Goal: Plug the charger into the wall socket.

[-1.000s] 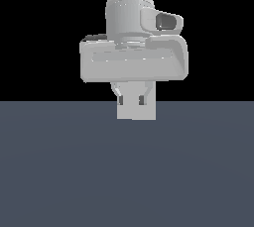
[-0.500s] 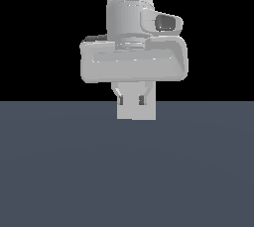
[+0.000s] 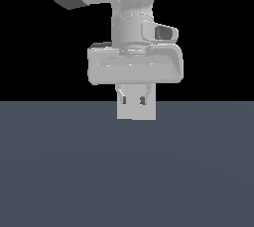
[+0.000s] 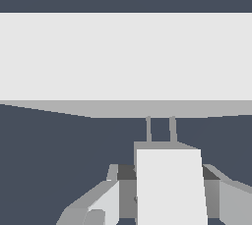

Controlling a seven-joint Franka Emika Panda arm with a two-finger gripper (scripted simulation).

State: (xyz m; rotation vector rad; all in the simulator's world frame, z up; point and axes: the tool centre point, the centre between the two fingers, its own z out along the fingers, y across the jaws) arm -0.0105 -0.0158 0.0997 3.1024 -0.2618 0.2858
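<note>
Two fingers [image 4: 170, 189] pinching charger [image 4: 170, 184]; prongs [image 4: 160, 129] reaching wall socket [image 4: 126, 57].

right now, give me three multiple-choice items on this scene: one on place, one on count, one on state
1. Where is the charger?
A. between the fingers
B. lying on the floor
C. beside the arm

2. How many prongs stick out of the charger toward the wall socket?
A. one
B. two
C. four

3. What state is the gripper in?
A. wide open, empty
B. shut on the charger
C. out of view

Answers: 1 A, wrist view shows fingers flanking the block. 2 B, two thin prongs show. 3 B, the block sits held between the fingers.
</note>
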